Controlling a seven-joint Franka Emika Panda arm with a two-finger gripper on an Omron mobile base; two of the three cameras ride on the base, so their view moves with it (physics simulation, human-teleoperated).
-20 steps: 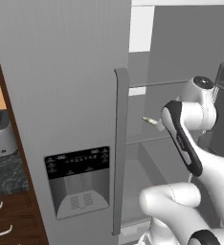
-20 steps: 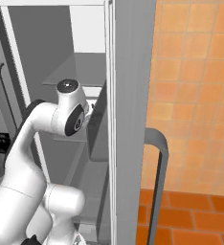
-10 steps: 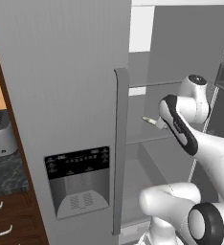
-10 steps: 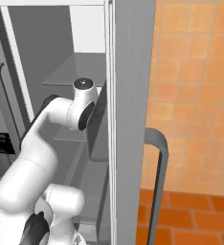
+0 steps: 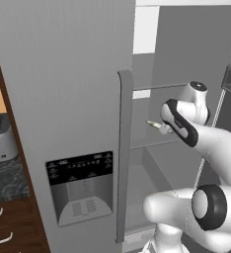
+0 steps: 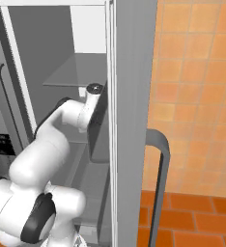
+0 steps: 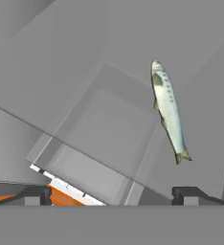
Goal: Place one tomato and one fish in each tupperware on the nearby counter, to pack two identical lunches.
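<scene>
Left base view: the arm [image 5: 201, 143] reaches into the open fridge [image 5: 78, 74], wrist level with a glass shelf [image 5: 152, 143]. 1 fish [image 5: 155, 125] lies on that shelf, its pointed end poking out just left of the hand. The toaster [image 5: 0, 138] and a strip of the counter [image 5: 6, 180] sit far left, well apart from the fridge interior.

Right base view: the arm [image 6: 52, 144] passes behind the fridge door edge [image 6: 129, 120]; the fish is hidden here (the door and wrist block it).

Hand view: the fish [image 7: 168, 111] lies on the grey shelf, off to the right of the line between the 2 finger tips. The gripper [image 7: 113, 194] stands wide apart, holding nothing.

Risk, as a judgement: the fish is slender and offset, so closing without recentring could nip only the tail or push it along the shelf; the wrist is near the shelf edge and could strike it.
</scene>
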